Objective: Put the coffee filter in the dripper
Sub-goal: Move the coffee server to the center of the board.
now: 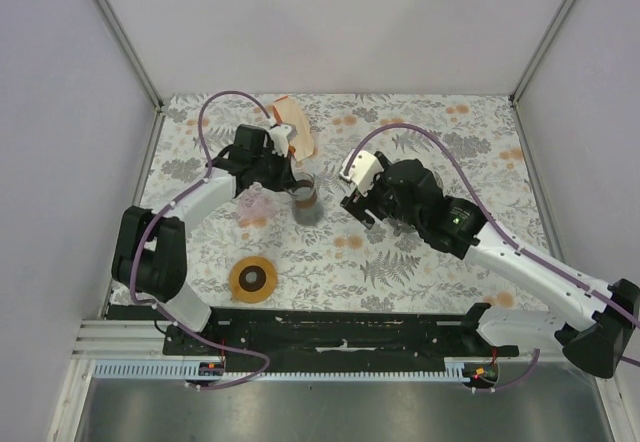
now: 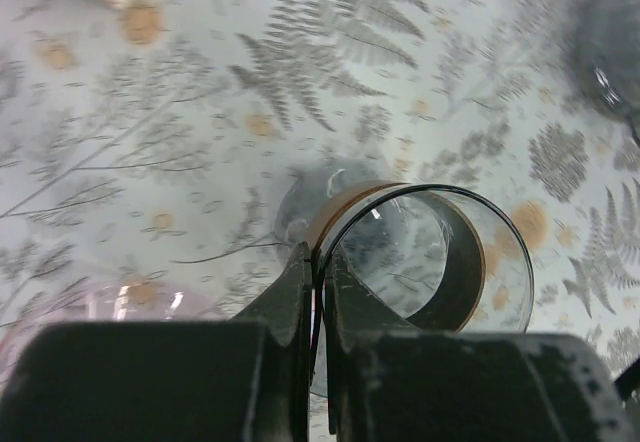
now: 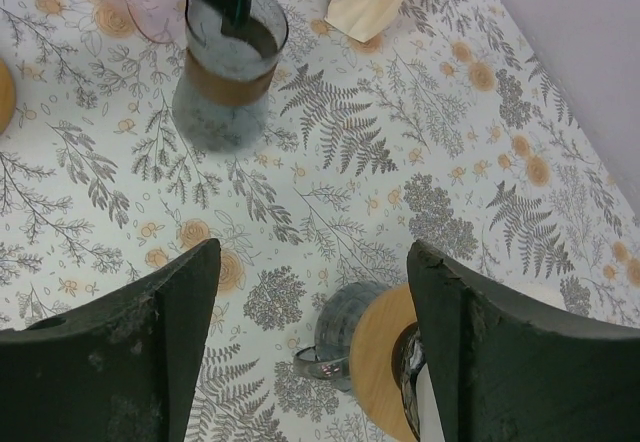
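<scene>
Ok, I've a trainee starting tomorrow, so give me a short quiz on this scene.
1. True or false: the right gripper has its jaws shut on the filter pack.
2. What does the left gripper hold in its jaws? A) the carafe, by its rim B) the dripper C) the filter pack
3. Fill in: in the top view, the wooden disc lies below and to the ___ of the carafe.
Key: 1 false, jaws open; 2 A; 3 left.
</scene>
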Controlling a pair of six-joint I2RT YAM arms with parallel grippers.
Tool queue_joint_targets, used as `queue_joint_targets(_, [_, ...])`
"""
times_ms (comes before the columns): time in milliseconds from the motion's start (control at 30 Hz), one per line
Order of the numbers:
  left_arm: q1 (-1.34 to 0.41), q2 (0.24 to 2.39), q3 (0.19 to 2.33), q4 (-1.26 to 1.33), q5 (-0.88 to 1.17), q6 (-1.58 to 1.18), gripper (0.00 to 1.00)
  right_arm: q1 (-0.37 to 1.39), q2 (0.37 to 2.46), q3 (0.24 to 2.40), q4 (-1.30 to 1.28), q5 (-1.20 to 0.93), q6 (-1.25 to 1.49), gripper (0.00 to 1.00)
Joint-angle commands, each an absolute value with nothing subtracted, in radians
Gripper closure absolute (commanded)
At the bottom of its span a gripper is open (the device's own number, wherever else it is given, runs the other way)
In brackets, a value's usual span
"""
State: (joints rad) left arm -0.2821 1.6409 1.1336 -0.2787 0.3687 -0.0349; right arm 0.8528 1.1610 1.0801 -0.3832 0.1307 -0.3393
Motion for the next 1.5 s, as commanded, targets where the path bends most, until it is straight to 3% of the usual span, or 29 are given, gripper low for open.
queue_joint_targets(0, [-0.382,1.569,1.106,-0.259,0.434,0.061,0.98,0.853,1.105,1.083,-0.37,0.123,-0.299,0.17])
queue_joint_targets(267, [-0.489,1.595,1.086,-0.255,0.416,0.117,0.98,0.853,1.066,1.081,-0.365,0.124,-0.276,0.16])
queue_joint_targets(367, [-0.5,1.589,1.085,-0.255,0.407,0.133,0.93,0.854,1.051,1.08,-0.364,0.118,-0.27,0.16])
queue_joint_targets(433, [-0.503,1.585,1.086,-0.255,0.41,0.138,0.8,0.854,1.043,1.077,-0.361,0.118,-0.268,0.15])
queue_joint_targets(467, [-0.5,1.577,1.095,-0.267,0.407,0.138,0.59,0.854,1.04,1.077,-0.36,0.117,-0.267,0.15])
queue_joint_targets(567, [-0.499,1.565,1.144,-0.317,0.394,0.147,0.41,0.853,1.034,1.081,-0.362,0.112,-0.262,0.15])
queue_joint_targets(667, [-0.491,1.552,1.216,-0.373,0.353,0.15,0.32,0.854,1.022,1.083,-0.36,0.109,-0.262,0.14])
queue_joint_targets(933, [-0.339,1.516,1.382,-0.426,0.209,-0.027,0.28,0.854,0.993,1.083,-0.368,0.11,-0.261,0.13])
queue_joint_targets(1067, [-0.22,1.497,1.37,-0.433,-0.052,-0.219,0.26,0.854,0.983,1.081,-0.368,0.11,-0.259,0.13])
queue_joint_targets(1167, [-0.157,1.479,1.307,-0.437,-0.136,-0.354,0.25,0.854,0.991,1.078,-0.37,0.126,-0.256,0.11])
queue_joint_targets(1467, [-0.138,1.482,1.161,-0.419,-0.109,-0.54,0.22,0.854,1.04,1.1,-0.4,0.225,-0.215,0.04])
